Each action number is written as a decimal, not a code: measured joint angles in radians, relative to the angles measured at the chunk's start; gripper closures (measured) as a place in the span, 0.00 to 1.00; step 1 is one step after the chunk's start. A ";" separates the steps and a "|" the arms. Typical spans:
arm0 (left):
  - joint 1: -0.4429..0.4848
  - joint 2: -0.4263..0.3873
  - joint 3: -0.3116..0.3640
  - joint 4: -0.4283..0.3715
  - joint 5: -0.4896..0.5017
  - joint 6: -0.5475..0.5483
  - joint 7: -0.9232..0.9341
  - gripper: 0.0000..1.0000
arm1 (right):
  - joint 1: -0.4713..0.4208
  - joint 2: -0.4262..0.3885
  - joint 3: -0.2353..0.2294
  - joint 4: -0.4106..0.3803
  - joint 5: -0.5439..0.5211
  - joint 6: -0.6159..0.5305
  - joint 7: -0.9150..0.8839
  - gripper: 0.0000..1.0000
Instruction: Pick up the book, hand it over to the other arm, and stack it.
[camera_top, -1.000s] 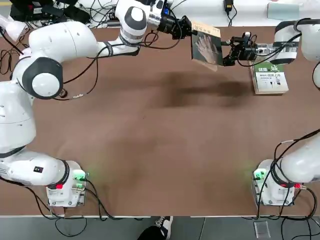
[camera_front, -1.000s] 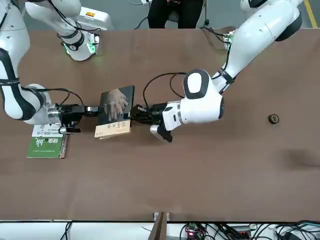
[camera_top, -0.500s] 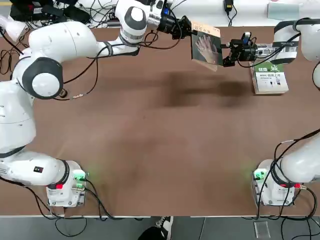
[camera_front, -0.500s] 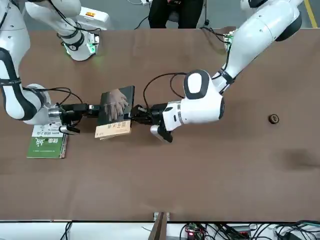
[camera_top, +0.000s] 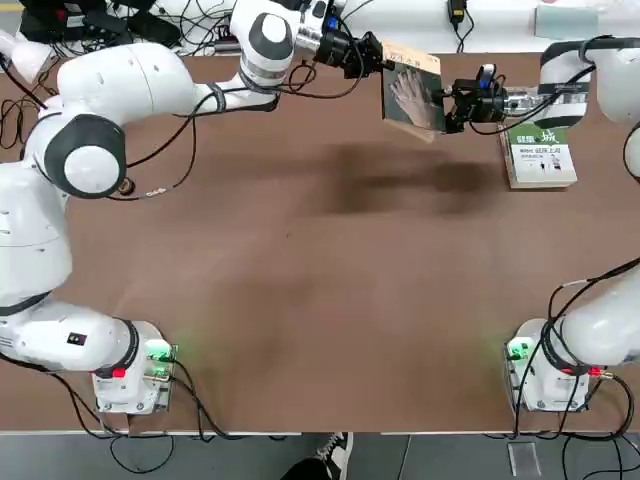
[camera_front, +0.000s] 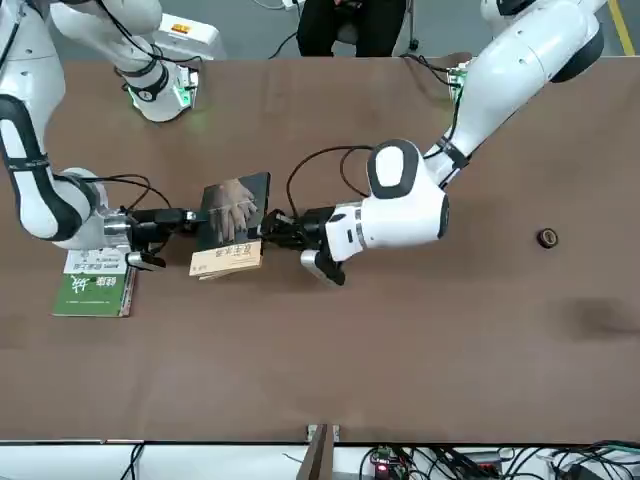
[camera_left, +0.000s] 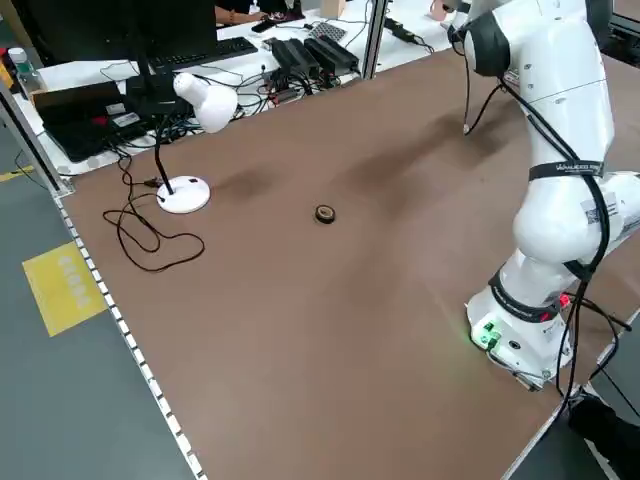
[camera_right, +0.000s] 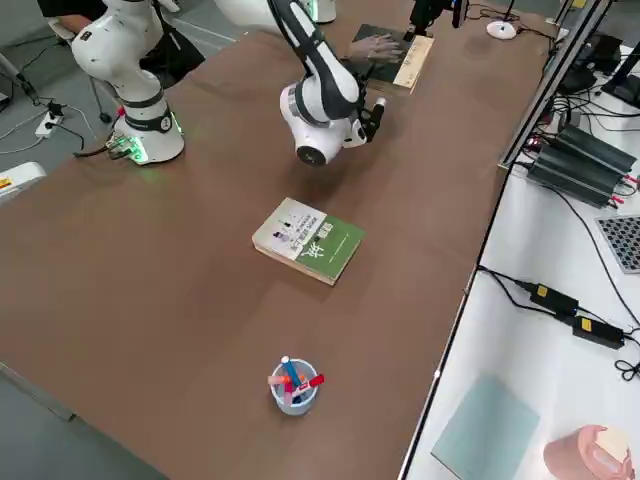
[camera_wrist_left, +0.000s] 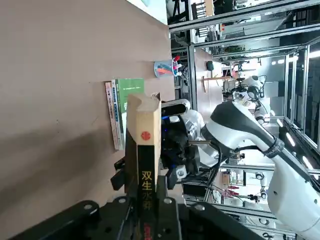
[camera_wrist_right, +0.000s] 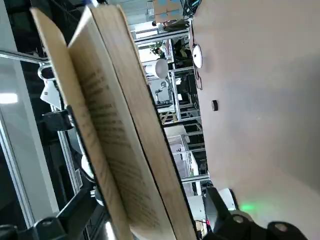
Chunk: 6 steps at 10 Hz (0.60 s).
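Note:
The book (camera_top: 412, 88), thin, with a dark cover showing a pale hand and a tan strip, hangs tilted above the table's far side. My left gripper (camera_top: 380, 57) is shut on its left edge; in the left wrist view the spine (camera_wrist_left: 146, 170) sits clamped between the fingers. From the other side my right gripper (camera_top: 449, 102) reaches the book's right edge, open, with its jaws on either side of that edge. The front view shows the book (camera_front: 232, 220) between the left gripper (camera_front: 268, 228) and the right gripper (camera_front: 190, 215). Its page edge (camera_wrist_right: 120, 140) fills the right wrist view.
A thicker green-and-white book (camera_top: 540, 155) lies flat on the table at the far right, just behind my right wrist. A cup of pens (camera_right: 292, 385) stands beyond it near the table's edge. A small dark round object (camera_front: 547, 237) lies on the left half. A white desk lamp (camera_left: 195, 100) stands on the table.
My right gripper has slid left toward the book, and its open jaws now sit at the book's right edge. The left gripper and the book have hardly moved.

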 joint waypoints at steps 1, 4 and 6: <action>0.000 0.000 0.001 0.000 0.000 0.000 0.003 0.99 | 0.003 0.000 0.006 0.000 0.003 0.001 0.000 0.00; 0.000 0.000 0.001 0.000 0.000 0.000 0.008 0.99 | 0.004 0.000 0.012 0.000 0.008 0.001 0.004 0.04; 0.000 0.000 0.001 0.000 0.000 0.000 0.008 0.99 | 0.004 0.000 0.012 0.000 0.009 0.001 0.027 0.26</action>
